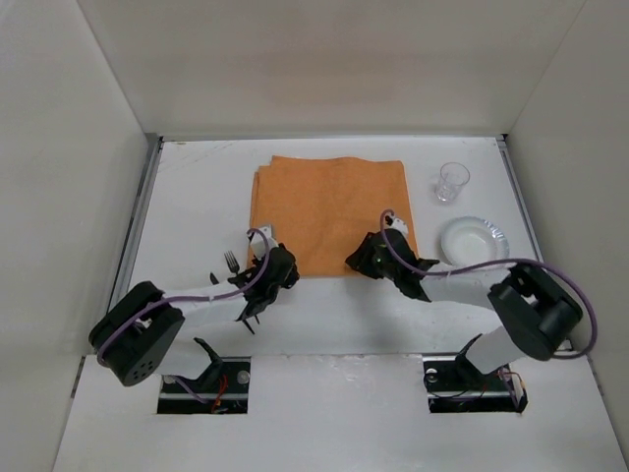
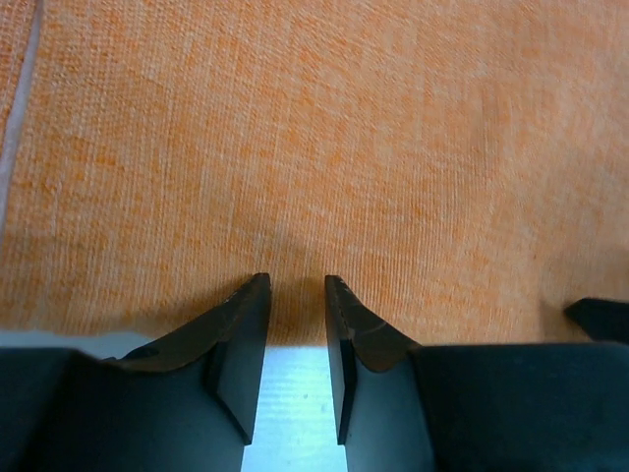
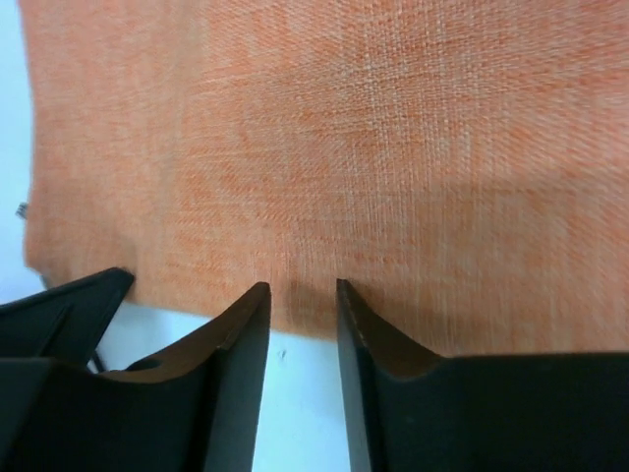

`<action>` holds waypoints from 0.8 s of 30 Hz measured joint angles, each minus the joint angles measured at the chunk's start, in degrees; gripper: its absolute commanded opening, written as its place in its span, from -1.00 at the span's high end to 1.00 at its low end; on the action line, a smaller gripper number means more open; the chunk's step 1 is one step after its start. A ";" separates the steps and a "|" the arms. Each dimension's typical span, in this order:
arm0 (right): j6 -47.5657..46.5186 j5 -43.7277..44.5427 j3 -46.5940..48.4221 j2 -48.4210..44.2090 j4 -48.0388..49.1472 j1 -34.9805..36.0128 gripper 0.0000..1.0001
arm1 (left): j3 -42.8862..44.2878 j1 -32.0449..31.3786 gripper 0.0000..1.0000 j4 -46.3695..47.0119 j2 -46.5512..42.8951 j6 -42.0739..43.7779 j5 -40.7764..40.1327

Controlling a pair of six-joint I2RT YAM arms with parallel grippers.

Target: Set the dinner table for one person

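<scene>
The left arm (image 1: 192, 301) and the right arm (image 1: 462, 286) each have white tubular links between bulky, rounded black joint housings. A thin purple cable (image 1: 472, 265) runs loosely along each arm, from the big shoulder housing to the wrist. Each arm has a black base (image 1: 206, 377) set in a rectangular recess, where some thin red and orange wiring shows. The left shoulder housing has a cluster of small holes on its face. A small white connector (image 1: 396, 224) sits at the right wrist. The left gripper (image 2: 295, 285) and the right gripper (image 3: 301, 290) have matte black fingers (image 2: 241, 324), broad at the root and tapering to pointed tips, with flat, smooth inner faces
</scene>
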 measured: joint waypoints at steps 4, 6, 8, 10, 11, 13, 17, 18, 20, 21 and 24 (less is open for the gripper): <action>-0.48 1.81 -2.89 -12.94 -2.97 -0.39 -0.19 | -0.13 -2.36 0.33 -2.32 -6.60 2.03 -1.64; -0.76 3.48 -4.98 -22.08 -3.87 -2.12 -0.25 | -0.15 -3.19 0.29 -2.05 -10.25 3.23 -2.80; -0.35 5.84 -7.43 -31.69 -5.90 -6.54 -0.28 | -0.61 -3.85 0.28 0.04 -13.35 4.44 -3.93; 0.74 9.05 -10.43 -42.45 -9.77 -13.40 -0.30 | -2.05 -4.20 0.27 3.45 -15.17 5.20 -4.72; 1.46 10.45 -11.82 -47.45 -12.28 -17.00 -0.31 | -3.08 -4.37 0.27 5.51 -15.41 5.60 -4.96; 2.45 13.16 -14.56 -57.13 -18.16 -24.52 -0.30 | -5.29 -4.98 0.26 8.81 -14.99 6.01 -5.42; 2.43 13.68 -17.64 -68.46 -28.26 -40.35 -0.27 | -8.55 -7.37 0.25 14.01 -12.46 6.88 -5.46; 1.95 13.03 -18.14 -68.81 -29.57 -44.09 -0.27 | -8.92 -7.91 0.25 14.91 -11.91 7.15 -5.44; 1.27 10.91 -19.06 -67.19 -31.10 -50.16 -0.27 | -9.38 -8.66 0.24 16.28 -11.39 7.45 -5.35; 1.07 9.64 -19.32 -65.59 -31.43 -52.04 -0.27 | -9.49 -8.87 0.24 16.96 -11.30 7.58 -5.29; 0.46 6.99 -19.47 -59.39 -31.26 -54.60 -0.28 | -9.51 -9.16 0.23 18.67 -11.28 7.78 -5.25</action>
